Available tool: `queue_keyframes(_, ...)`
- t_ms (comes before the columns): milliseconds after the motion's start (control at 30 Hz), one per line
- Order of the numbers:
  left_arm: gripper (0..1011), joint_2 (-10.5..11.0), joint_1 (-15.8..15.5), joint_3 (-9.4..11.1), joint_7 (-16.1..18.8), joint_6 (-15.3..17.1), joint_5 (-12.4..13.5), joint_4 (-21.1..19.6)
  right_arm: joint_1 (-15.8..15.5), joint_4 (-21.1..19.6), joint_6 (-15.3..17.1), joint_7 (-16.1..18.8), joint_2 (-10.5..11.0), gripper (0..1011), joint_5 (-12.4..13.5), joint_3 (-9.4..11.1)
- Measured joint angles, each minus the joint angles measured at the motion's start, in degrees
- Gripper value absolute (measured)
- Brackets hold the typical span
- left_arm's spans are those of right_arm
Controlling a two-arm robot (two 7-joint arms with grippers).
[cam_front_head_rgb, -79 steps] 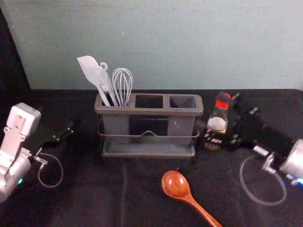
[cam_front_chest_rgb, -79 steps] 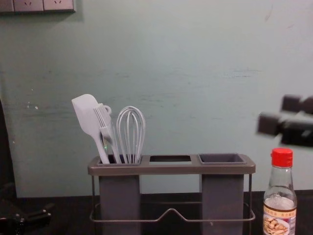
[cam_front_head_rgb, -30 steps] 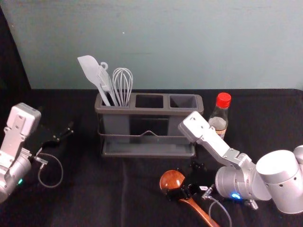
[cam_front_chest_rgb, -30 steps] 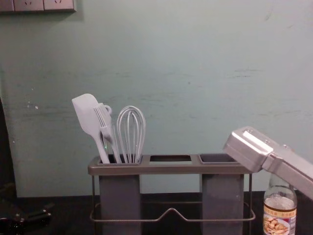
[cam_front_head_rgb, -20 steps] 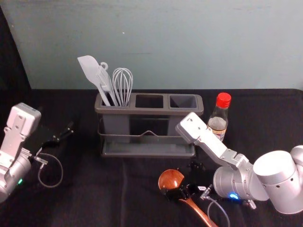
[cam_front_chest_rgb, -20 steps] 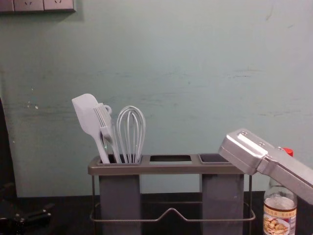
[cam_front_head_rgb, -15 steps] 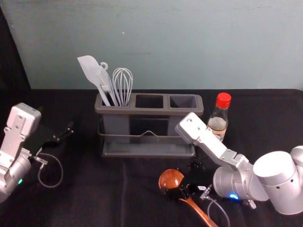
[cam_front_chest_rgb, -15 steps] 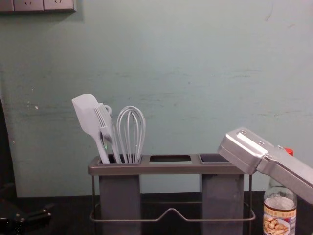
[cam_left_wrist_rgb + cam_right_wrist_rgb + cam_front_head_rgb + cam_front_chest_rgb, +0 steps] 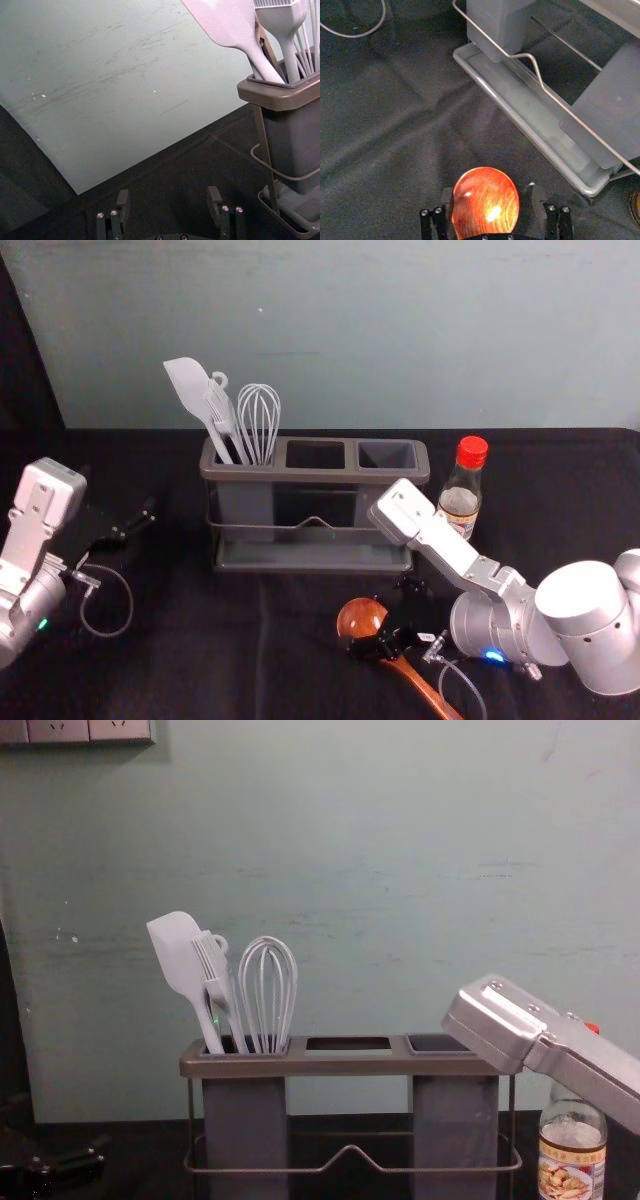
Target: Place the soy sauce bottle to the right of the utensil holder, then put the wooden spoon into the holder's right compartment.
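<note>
Below a pale green wall [image 9: 400, 330], a grey three-compartment utensil holder [image 9: 314, 478] is set on a black-draped bench [image 9: 200, 640], with the red-capped glass soy sauce bottle [image 9: 462, 502] stood upright just to its right, its pictorial label displayed in the chest view. By the head view, the right gripper [image 9: 364, 621] is placed at the reddish-brown wooden spoon [image 9: 358, 616] lying before the holder; by the right wrist view, its jaws are revealed spread, the bowl between them. The left gripper [image 9: 118, 490] is parked at the left, its jaws shown wide apart in the left wrist view.

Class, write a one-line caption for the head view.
The robot's right hand at the reddish-brown wooden spoon, before a grey three-compartment utensil holder with a red-capped glass soy sauce bottle to its right.
</note>
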Motion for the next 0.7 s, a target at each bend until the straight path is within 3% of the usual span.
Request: queue_keyframes(700,1011,0.00,0.00,0.00,0.00,0.00,0.00,0.00,-0.64,0.76,-0.14,1.51,-1.35,1003,-2.50,1.07)
